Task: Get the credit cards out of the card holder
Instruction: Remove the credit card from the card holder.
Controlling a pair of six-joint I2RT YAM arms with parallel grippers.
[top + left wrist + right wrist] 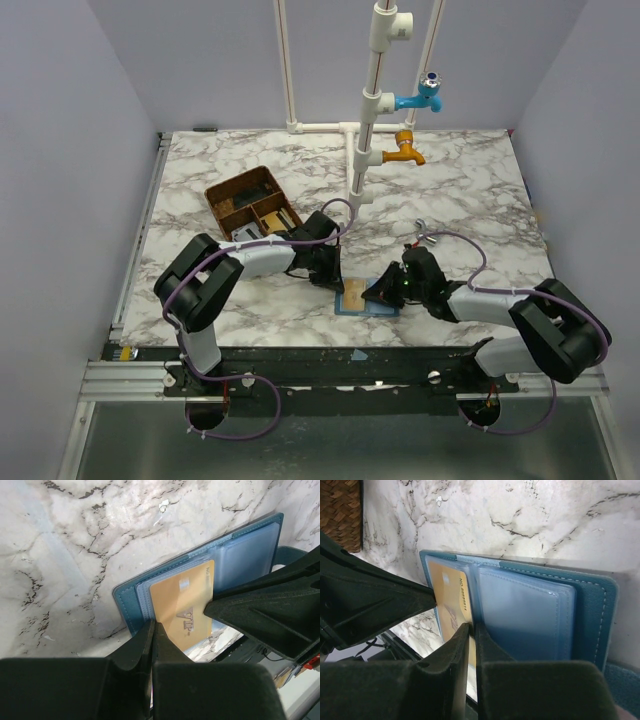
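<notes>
Overhead view: the work surface is a white marble-pattern table (460, 190), closed in on three sides by plain pale walls (60, 150). A white pipe frame (365, 130) with a blue tap (425, 98) and an orange tap (405, 152) stands well beyond both grippers. A brown divided tray (232, 180) lies beyond and to the left of the left gripper (335, 278), near it but apart. The blue card holder (350, 306) lies open and flat between the left gripper and the right gripper (382, 292), close to the table's near edge. Bare marble extends beyond and to the right of the right gripper. Left wrist view: the left gripper (152, 625) has its jaws fully together with nothing between them. Its tips rest at the near edge of the card holder (250, 550), against a corner of the gold credit card (182, 607) lying directly ahead. The right gripper (209, 611) meets the card's right edge. Open marble lies ahead and to the left. Right wrist view: the right gripper (472, 627) has its jaws drawn almost together, leaving a thin slit. The credit card (451, 600) reaches that slit, but whether it is pinched cannot be told. Clear sleeves of the card holder (590, 605) lie to the right, and the left gripper (432, 599) touches the card from the left.
</notes>
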